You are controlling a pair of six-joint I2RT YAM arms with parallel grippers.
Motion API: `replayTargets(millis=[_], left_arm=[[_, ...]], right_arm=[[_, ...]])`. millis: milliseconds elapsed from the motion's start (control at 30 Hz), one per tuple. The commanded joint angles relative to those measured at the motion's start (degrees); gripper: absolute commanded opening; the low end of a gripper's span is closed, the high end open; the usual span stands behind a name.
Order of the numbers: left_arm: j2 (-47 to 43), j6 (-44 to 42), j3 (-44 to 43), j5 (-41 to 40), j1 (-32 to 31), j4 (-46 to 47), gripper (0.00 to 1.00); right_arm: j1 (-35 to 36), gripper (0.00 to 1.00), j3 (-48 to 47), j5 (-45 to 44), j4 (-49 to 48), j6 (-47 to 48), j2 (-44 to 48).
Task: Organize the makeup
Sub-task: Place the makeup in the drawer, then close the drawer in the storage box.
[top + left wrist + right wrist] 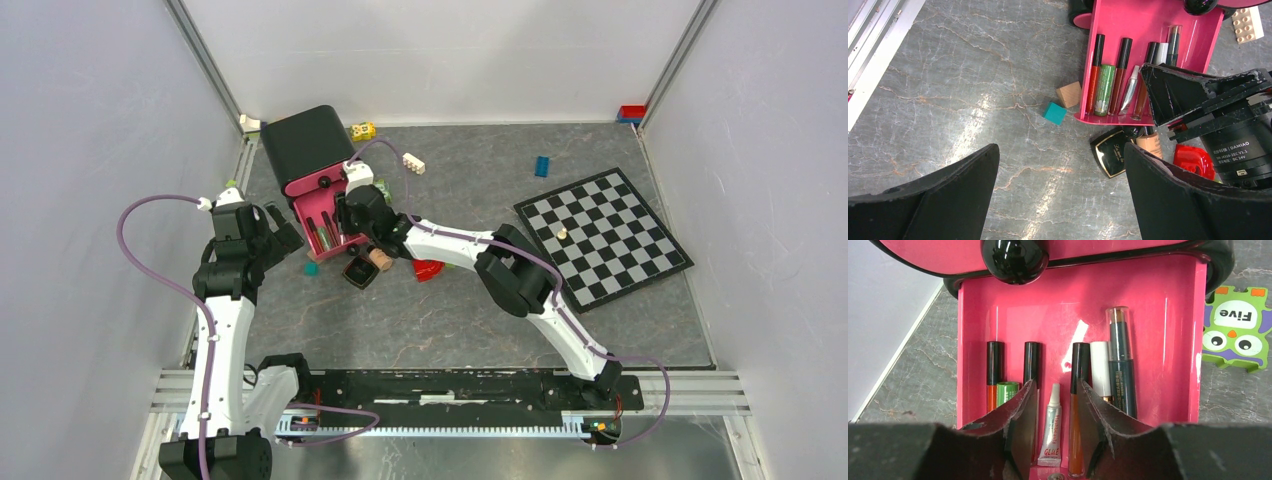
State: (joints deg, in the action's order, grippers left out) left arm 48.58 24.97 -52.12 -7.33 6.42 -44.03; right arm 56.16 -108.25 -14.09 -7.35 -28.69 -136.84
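The pink tray of the black makeup case holds several slim tubes: an orange one, a green one, dark wands, a white-capped one and a dark stick. My right gripper is open low over the tray, a white glue tube lying between its fingers. On the table below the tray lie a square black compact and a beige bottle. My left gripper is open and empty above bare table, left of the compact.
A teal cube and a wooden cube lie left of the tray. A red piece lies beside the bottle. A green owl block is right of the tray. A chessboard and loose bricks lie further right.
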Motion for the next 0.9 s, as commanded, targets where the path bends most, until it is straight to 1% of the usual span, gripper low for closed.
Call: replayTargets(millis=[0, 367, 467, 567, 700, 800, 867], left_arm=[[-0.92, -0.45, -0.22, 0.15, 0.44, 1.94, 1.00], [-0.87, -0.45, -0.18, 0.20, 0.38, 1.95, 1.00], [-0.90, -0.45, -0.18, 0.03, 0.42, 1.94, 1.00], [-0.89, -0.45, -0.09, 0.10, 0.45, 1.94, 1.00], [-0.25, -0.47, -0.18, 0.44, 0.41, 1.97, 1.00], [-0.25, -0.45, -0.22, 0.32, 0.42, 2.02, 1.00], [-0.09, -0.45, -0.18, 0.19, 0.44, 2.02, 1.00]], right_arm=[[0.19, 0.41, -0.12, -0.51, -2.92, 0.88, 2.00], [0.22, 0.43, 10.53, 0.69, -8.62, 11.51, 15.80], [0.18, 0.45, 15.29, -1.59, -9.55, 14.66, 20.53], [-0.01, 0.47, 20.41, -6.20, -10.07, 18.80, 25.46], [-1.19, 0.47, 24.30, -8.73, -6.03, 24.83, 30.58], [-3.29, 0.49, 26.89, -6.98, -0.86, 26.45, 33.95], [-4.61, 0.50, 30.02, -7.36, 1.58, 26.80, 36.47]])
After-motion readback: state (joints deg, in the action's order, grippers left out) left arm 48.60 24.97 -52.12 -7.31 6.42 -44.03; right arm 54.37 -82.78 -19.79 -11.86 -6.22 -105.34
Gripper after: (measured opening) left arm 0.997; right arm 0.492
